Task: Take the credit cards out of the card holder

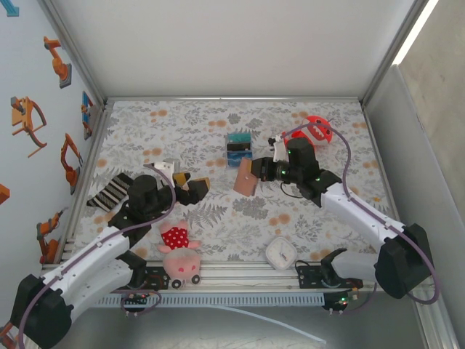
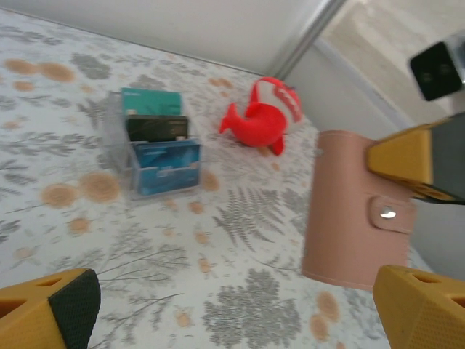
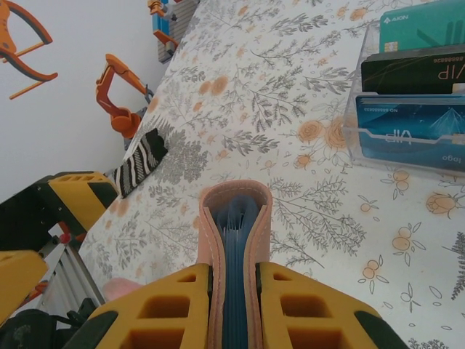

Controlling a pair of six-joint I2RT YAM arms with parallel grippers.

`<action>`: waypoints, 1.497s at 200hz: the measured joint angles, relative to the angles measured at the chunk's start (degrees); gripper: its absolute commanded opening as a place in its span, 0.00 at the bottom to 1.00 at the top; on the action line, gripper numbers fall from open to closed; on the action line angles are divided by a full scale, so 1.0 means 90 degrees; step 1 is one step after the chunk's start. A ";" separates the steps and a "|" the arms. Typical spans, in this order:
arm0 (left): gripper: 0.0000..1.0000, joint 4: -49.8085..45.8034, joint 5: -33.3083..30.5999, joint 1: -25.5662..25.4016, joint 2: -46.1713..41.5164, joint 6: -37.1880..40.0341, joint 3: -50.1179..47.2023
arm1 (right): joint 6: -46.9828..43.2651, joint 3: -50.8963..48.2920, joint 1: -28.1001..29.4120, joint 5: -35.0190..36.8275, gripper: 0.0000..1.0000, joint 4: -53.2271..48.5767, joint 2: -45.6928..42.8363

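With the right tool (image 3: 234, 291) clamped on the small dusty-pink leather card holder (image 1: 245, 178), held above the tabletop's middle, the wide-open left tool (image 1: 190, 183) should approach its exposed blue-lined mouth squarely and slowly.

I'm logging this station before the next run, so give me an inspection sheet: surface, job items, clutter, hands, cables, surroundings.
Surface: floral cloth, flat.
Job's things: card holder clamped in the right hand, blue lining visible; credit cards not made out.
Clutter: clear stand of teal, black and blue cards; red toy; striped sock; pink plush; white clock.
Hands: left hand open, empty; right hand shut on the card holder.
Cables: purple cable along each arm; white cable at the near edge.
Surroundings: white walls; robot-arm stickers on the left wall.
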 measured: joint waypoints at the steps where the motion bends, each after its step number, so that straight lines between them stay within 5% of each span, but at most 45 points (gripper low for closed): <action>1: 1.00 0.0010 0.0027 0.0000 0.0005 0.0000 0.0002 | 0.0000 0.0002 0.0000 -0.0010 0.00 0.0000 0.0000; 33: 0.84 0.0529 0.1103 0.0000 0.0294 -0.0070 0.0005 | -0.0070 0.0039 0.0000 -0.0554 0.00 0.0000 0.0002; 95: 0.82 0.1705 0.2538 -0.0046 0.1110 -0.0316 0.0015 | -0.0522 0.0138 0.0000 -0.1736 0.00 0.0121 -0.0141; 202: 0.69 0.2924 0.3446 -0.0787 0.2460 -0.0580 0.0483 | -0.0874 0.0182 0.0000 -0.2285 0.00 0.0374 -0.0364; 255: 0.45 0.2990 0.3492 -0.0789 0.2557 -0.0668 0.0495 | -0.0872 0.0182 0.0000 -0.2358 0.00 0.0425 -0.0364; 299: 0.11 0.2987 0.3502 -0.0763 0.2572 -0.0636 0.0537 | -0.0753 0.0177 -0.0005 -0.2518 0.00 0.0729 -0.0308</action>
